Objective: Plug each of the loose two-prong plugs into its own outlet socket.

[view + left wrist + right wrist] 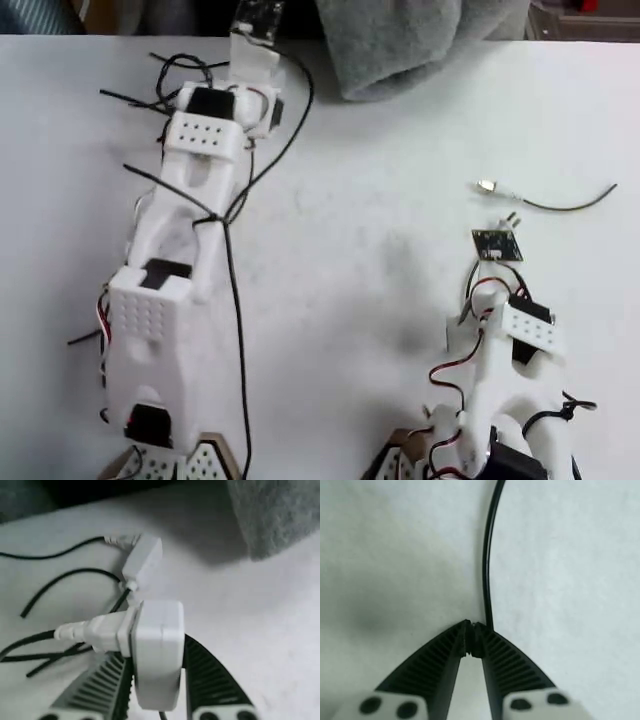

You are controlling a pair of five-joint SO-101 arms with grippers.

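My left gripper [252,62] is at the table's far edge, shut on a white outlet block [160,630]. A white two-prong plug [100,630] with its cable sits in the block's side. A second white plug body [142,557] lies on the table just beyond it. On the right side, a small loose plug [487,186] lies on the table with a thin black cable [570,207] trailing right. My right gripper [510,217] is just short of that plug, with its fingers shut. The black cable [489,555] runs up against one fingertip [487,635]; I cannot tell whether it is pinched.
A grey cloth [400,40] lies over the far edge at the middle. Several black cables [170,75] spread around the left arm, and one long cable [237,300] runs down the table beside it. The white tabletop [360,260] lies between the arms.
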